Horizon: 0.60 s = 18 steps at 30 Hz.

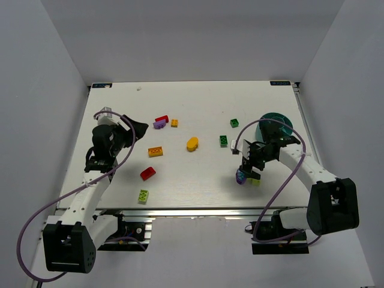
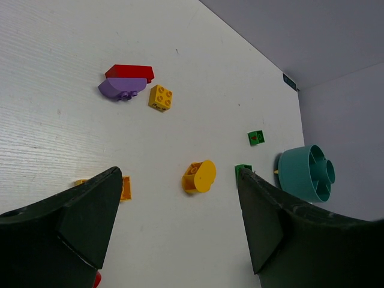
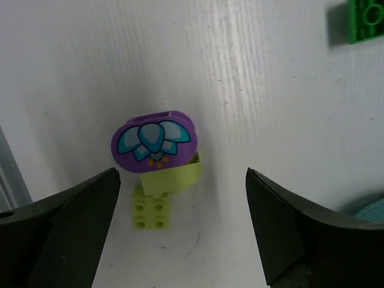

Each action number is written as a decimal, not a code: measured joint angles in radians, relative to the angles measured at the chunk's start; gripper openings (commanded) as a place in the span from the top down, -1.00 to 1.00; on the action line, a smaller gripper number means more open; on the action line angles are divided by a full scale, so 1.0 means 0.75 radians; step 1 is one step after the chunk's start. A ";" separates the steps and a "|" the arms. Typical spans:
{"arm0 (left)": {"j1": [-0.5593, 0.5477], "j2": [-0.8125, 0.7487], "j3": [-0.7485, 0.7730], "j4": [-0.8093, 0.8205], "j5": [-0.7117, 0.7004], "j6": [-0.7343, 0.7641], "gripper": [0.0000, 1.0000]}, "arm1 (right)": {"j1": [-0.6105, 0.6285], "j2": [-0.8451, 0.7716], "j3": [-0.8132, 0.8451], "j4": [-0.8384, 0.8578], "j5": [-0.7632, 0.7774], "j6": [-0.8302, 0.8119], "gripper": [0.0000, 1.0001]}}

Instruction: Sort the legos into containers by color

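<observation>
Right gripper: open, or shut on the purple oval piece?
Open. Right wrist view shows the right gripper with fingers wide apart, touching neither the purple oval piece nor the lime brick between them.

You are in a robot test room, like a lab. A white table [image 1: 198, 174] sits inside a box of plain gray walls [image 1: 192, 42]. Two robot arms are bolted to its near edge, the left arm [image 1: 96, 186] and the right arm [image 1: 309, 171]. A long purple cable [image 1: 28, 224] loops off the left arm. Only toy bricks [image 1: 155, 151] and a teal bowl [image 1: 268, 119] lie on the table, set out for your robot to work with. Each wrist has a camera that looks down past dark fingers.
</observation>
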 measured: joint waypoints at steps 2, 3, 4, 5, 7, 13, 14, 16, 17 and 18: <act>0.000 0.000 -0.004 0.007 0.004 0.000 -0.74 | 0.000 -0.018 -0.047 -0.006 0.003 -0.077 -0.79; 0.000 0.001 -0.007 0.009 0.007 0.000 -0.74 | 0.000 -0.030 -0.075 -0.011 0.004 -0.123 -0.79; 0.000 0.003 -0.008 0.009 0.010 0.000 -0.74 | 0.000 -0.040 -0.097 -0.021 0.004 -0.168 -0.79; 0.000 0.007 -0.008 0.011 0.014 0.000 -0.74 | 0.000 -0.044 -0.114 -0.031 0.004 -0.208 -0.79; 0.000 0.018 -0.008 0.018 0.027 0.000 -0.74 | 0.000 -0.051 -0.145 -0.031 0.006 -0.271 -0.79; 0.000 0.035 -0.016 0.035 0.067 -0.011 -0.74 | 0.000 -0.030 -0.165 -0.007 0.017 -0.347 -0.79; 0.000 0.035 -0.020 0.039 0.072 -0.014 -0.74 | 0.000 -0.018 -0.165 0.002 0.019 -0.350 -0.79; 0.000 0.035 -0.028 0.049 0.078 -0.021 -0.74 | 0.000 0.006 -0.164 0.015 0.020 -0.352 -0.79; 0.000 0.035 -0.034 0.056 0.080 -0.024 -0.74 | 0.000 0.017 -0.163 0.016 0.022 -0.353 -0.79; 0.000 0.034 -0.041 0.060 0.082 -0.026 -0.74 | 0.000 0.028 -0.162 0.019 0.024 -0.352 -0.79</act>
